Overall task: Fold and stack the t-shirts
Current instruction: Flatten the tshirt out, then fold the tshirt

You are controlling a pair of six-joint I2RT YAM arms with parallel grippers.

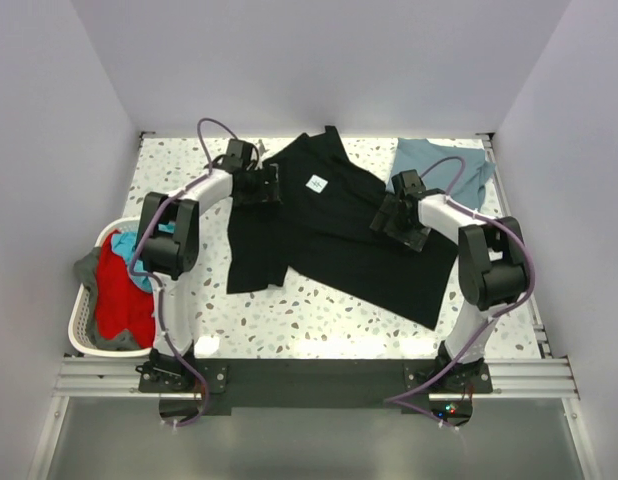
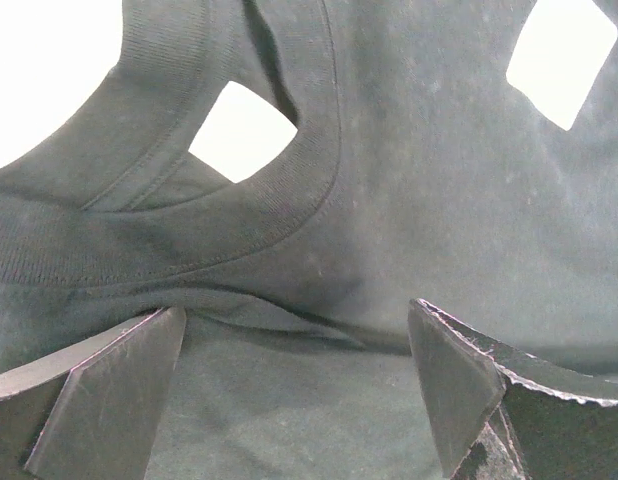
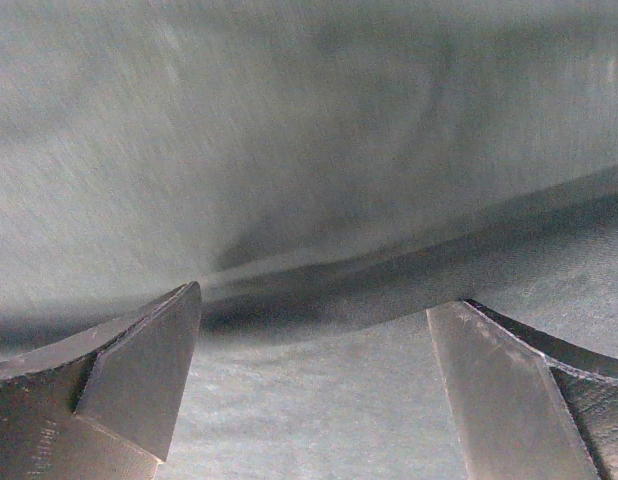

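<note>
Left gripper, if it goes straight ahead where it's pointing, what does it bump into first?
The black t-shirt. The open left gripper points at a fold of cloth just below the collar, right between its fingers. It looks very close, though depth is hard to judge.

Bright, even overhead light; black t-shirt [image 3: 309,150] looks blurred, whites overexposed.
</note>
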